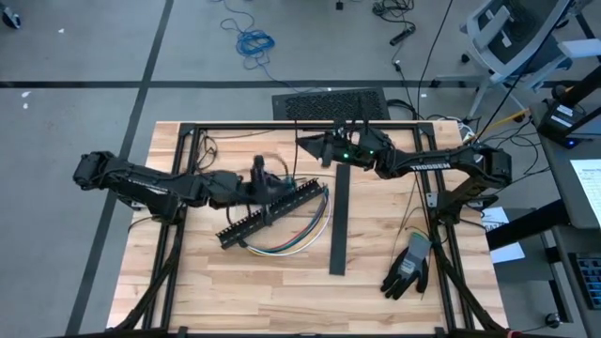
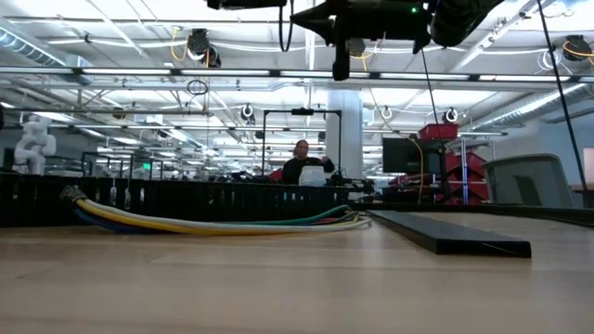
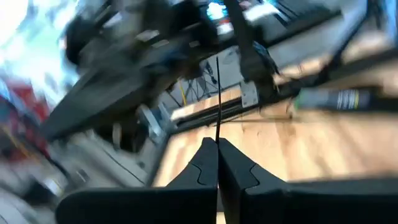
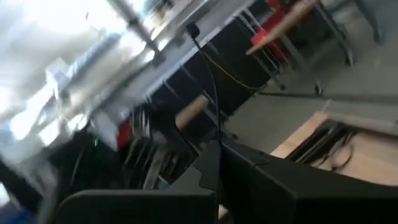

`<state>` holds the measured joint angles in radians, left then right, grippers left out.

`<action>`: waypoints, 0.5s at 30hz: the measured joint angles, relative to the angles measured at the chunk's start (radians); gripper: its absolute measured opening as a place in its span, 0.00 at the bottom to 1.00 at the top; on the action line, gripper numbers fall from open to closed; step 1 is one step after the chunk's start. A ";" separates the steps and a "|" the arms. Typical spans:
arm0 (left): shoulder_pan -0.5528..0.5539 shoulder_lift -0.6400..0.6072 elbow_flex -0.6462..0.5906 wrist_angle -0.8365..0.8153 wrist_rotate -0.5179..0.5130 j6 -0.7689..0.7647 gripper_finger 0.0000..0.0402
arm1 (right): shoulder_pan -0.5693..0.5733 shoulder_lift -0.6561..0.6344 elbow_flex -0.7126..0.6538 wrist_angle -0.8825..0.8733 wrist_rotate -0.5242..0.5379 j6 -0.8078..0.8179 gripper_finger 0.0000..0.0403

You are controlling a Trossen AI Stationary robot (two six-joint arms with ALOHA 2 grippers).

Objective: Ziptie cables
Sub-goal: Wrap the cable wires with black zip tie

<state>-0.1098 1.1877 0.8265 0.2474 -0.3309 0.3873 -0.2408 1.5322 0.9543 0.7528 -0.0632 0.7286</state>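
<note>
Two dark robot arms reach inward over the table from opposite sides. The left arm stretches in high from the left edge, its left gripper (image 1: 275, 184) near the table's middle, fingers (image 3: 205, 165) pressed together. The right arm bends in from the right, its right gripper (image 1: 310, 145) raised near the far edge, fingers closed.

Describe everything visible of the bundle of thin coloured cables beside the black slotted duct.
The bundle of thin white, yellow, green and blue insulated cables lies loose on the light wooden table, with no tie visible on it. From above it curves in an arc from under the tilted black slotted plastic duct, which lies partly over it, round to the duct's far end. At table height the strands run nearly flat along the duct.
</note>
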 joint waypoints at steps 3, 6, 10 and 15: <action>0.056 -0.031 0.000 -0.015 0.015 -0.248 0.00 | 0.004 0.000 0.000 -0.001 -0.019 -0.171 0.00; 0.106 -0.066 0.000 -0.015 0.086 -0.470 0.00 | 0.007 0.000 0.000 -0.001 -0.036 -0.302 0.00; 0.157 -0.097 0.001 0.004 0.203 -0.731 0.00 | 0.008 0.000 0.000 -0.010 -0.057 -0.432 0.00; 0.189 -0.087 0.024 0.008 0.343 -0.909 0.00 | 0.008 0.000 0.000 -0.049 -0.071 -0.516 0.00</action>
<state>0.0787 1.1006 0.8507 0.2551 0.0125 -0.5219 -0.2329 1.5322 0.9539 0.7038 -0.1338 0.2131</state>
